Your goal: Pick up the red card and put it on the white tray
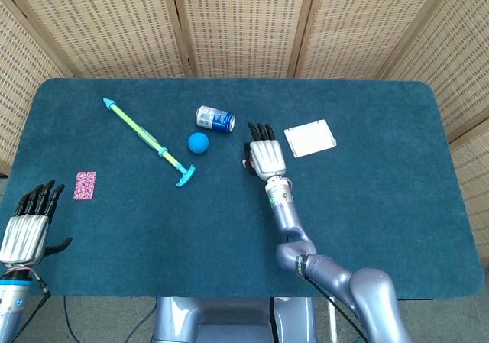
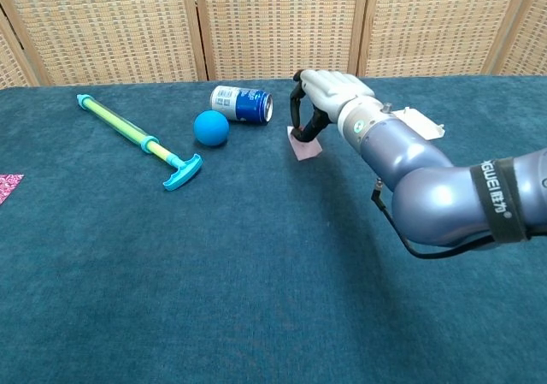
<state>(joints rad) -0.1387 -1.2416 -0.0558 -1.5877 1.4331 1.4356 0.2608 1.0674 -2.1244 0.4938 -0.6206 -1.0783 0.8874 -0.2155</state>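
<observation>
My right hand [image 1: 265, 156] pinches the red card [image 2: 303, 145] between thumb and fingers and holds it tilted just above the cloth; its pale underside faces the chest view. In the head view only a red sliver of the card [image 1: 246, 163] shows at the hand's left edge. The same right hand [image 2: 329, 89] hangs left of the white tray [image 1: 310, 138], which lies flat on the table and is partly hidden behind the wrist in the chest view [image 2: 423, 121]. My left hand [image 1: 29, 221] rests at the near left edge, fingers spread, holding nothing.
A blue can [image 1: 215, 118] lies on its side and a blue ball [image 1: 199, 142] sits beside it, both just left of my right hand. A green and cyan pump toy [image 1: 149, 140] lies diagonally further left. A pink patterned card [image 1: 85, 185] lies near the left hand.
</observation>
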